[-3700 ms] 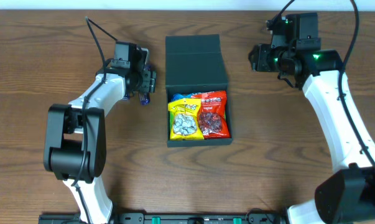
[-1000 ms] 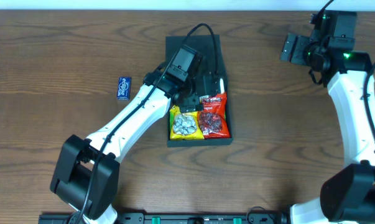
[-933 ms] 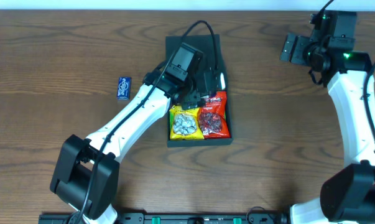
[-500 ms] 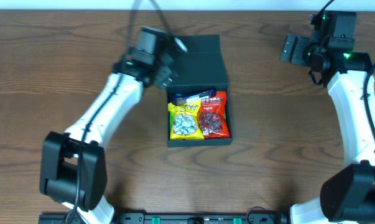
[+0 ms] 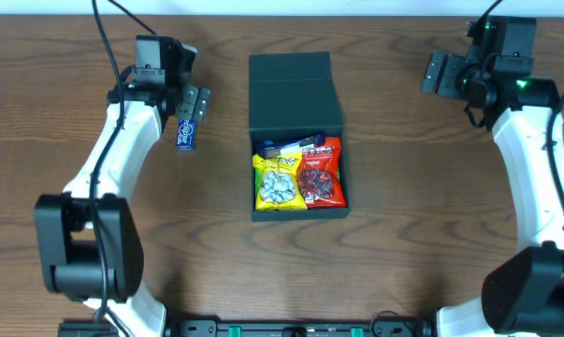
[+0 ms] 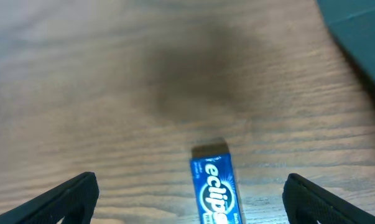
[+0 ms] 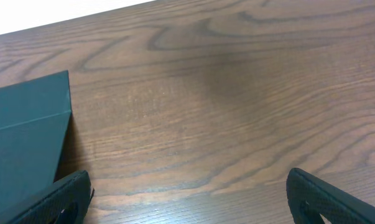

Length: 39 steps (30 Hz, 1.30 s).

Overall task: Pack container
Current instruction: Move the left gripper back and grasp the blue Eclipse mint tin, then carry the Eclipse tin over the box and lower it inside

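The container (image 5: pixel 291 94) stands in the middle of the table (image 5: pixel 431 206). Its lid is open and lies flat toward the far side. In the near half of the box there is a yellow packet (image 5: pixel 279 184) on the left and a red packet (image 5: pixel 322 175) on the right, side by side. One blue and white item (image 5: pixel 286 147) lies across their far ends.

The left gripper (image 5: pixel 193 110) is to the left of the container, well apart from it. Its fingers are spread wide. In the left wrist view a small blue gum pack (image 6: pixel 215 190) lies on the wood between the two fingers, and neither finger touches it.

The right gripper (image 5: pixel 438 73) is at the far right side of the table, away from the box. Its fingers are also spread wide and hold nothing. In the right wrist view one corner of the container shows at the left edge.
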Available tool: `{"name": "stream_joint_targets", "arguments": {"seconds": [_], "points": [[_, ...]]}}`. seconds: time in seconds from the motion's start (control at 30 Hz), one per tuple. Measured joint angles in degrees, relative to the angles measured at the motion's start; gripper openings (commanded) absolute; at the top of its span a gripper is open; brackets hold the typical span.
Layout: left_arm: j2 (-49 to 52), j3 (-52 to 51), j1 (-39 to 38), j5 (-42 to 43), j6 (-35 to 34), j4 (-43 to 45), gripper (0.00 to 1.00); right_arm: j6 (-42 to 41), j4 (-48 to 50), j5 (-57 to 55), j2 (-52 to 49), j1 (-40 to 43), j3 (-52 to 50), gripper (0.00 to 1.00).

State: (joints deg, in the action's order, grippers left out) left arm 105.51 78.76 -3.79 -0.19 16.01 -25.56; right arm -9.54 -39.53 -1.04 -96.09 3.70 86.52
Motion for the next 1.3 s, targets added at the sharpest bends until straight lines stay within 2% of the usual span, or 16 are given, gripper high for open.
{"name": "stream_joint_targets", "arguments": {"seconds": [0.13,0.17,0.2,0.47,0.93,1.1,1.23,1.3], "points": [[3.9,-0.5,-0.1,0.9,-4.5,-1.0,1.0,0.0,-0.1,0.0,0.0,0.0,0.0,0.99],[4.5,-0.6,-0.1,1.2,-5.7,-1.3,0.94,0.0,-0.1,0.0,0.0,0.0,0.0,0.99],[5.0,-0.6,-0.1,1.3,-7.3,-1.6,0.93,0.0,-0.1,0.0,0.0,0.0,0.0,0.99],[8.1,-0.6,-0.1,2.2,-16.0,-4.2,0.91,0.0,-0.3,0.0,0.0,0.0,0.0,0.99],[12.6,-0.6,-0.1,2.8,-19.2,-4.1,0.73,0.0,-0.3,0.0,0.0,0.0,0.0,0.99],[12.6,-0.6,-0.1,2.5,-19.3,-3.8,0.55,0.0,-0.3,0.0,0.0,0.0,0.0,0.99],[12.7,-0.5,-0.1,2.6,-19.2,-3.7,0.21,0.0,-0.3,0.0,0.0,0.0,0.0,0.99],[12.7,-0.4,-0.1,2.6,-18.9,-3.7,0.15,0.0,-0.3,0.0,0.0,0.0,0.0,0.99]]}}
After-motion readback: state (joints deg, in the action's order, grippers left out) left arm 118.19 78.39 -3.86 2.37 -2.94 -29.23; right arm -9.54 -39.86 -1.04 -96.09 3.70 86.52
